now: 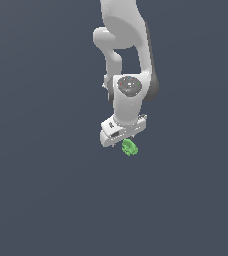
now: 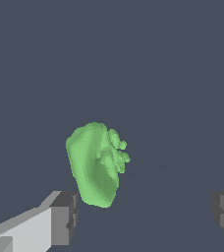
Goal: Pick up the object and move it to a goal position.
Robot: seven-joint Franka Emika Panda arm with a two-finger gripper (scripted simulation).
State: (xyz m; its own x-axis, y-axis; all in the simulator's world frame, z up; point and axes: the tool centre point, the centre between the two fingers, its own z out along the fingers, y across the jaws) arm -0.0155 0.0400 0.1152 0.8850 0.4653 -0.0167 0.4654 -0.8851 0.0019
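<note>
Exterior view: distant, elevated, facing the arm (image 1: 128, 75) at frame centre. Wrist view: close, looking past the fingers (image 2: 62, 219). Both share the object (image 1: 129, 147) (image 2: 95, 162).

1. You see a glossy white arm (image 1: 122, 40) of rounded segments, with a dark band along one side.
2. A grey round cap (image 1: 129, 86) tops its wrist.
3. The gripper (image 2: 143, 216) has white fingers with dark grey pads (image 2: 65, 218).

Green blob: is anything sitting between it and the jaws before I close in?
Nothing visible does. In the wrist view the green blob lies on the bare grey surface, with the gripper open and its two fingers apart, one close beside the blob. No goal marker shows in either view.
</note>
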